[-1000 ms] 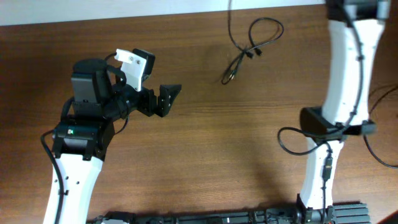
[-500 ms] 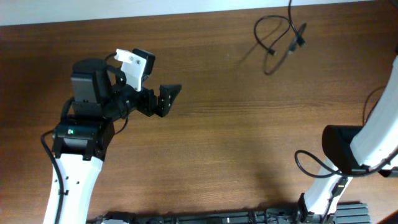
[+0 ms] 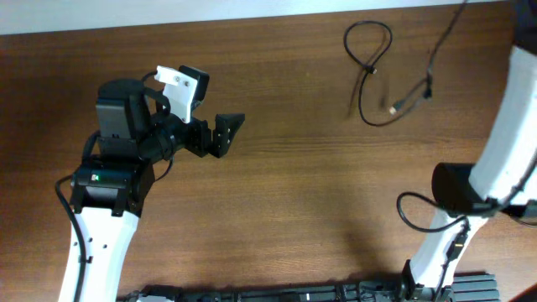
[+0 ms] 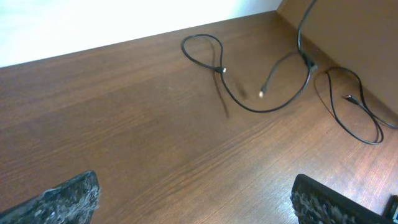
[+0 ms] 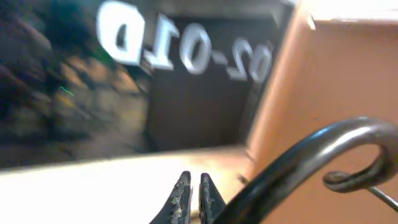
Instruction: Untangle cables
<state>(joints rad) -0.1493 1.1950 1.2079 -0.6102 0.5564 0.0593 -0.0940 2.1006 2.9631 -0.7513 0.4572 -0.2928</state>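
Observation:
The cables (image 3: 370,52) lie at the far right of the wooden table: a small loop, a long curve and a loose plug (image 3: 394,107). One strand (image 3: 445,33) rises off the table and leaves the top edge of the overhead view beside the raised right arm (image 3: 512,92). The left wrist view shows the same cables (image 4: 249,106) ahead. My right gripper (image 5: 191,186) is shut, pointing away from the table, with a blurred dark strand (image 5: 311,155) next to its tips. My left gripper (image 3: 225,134) (image 4: 193,202) hovers wide open and holds nothing, well left of the cables.
A thin black wire loop (image 3: 411,214) (image 4: 354,118) lies by the right arm's base. A black rail (image 3: 336,294) runs along the near edge. The wall's white band (image 3: 168,13) borders the table's far side.
The right arm has swung to the right, dragging the cables a little to the right and spreading them out. The left arm has not moved.

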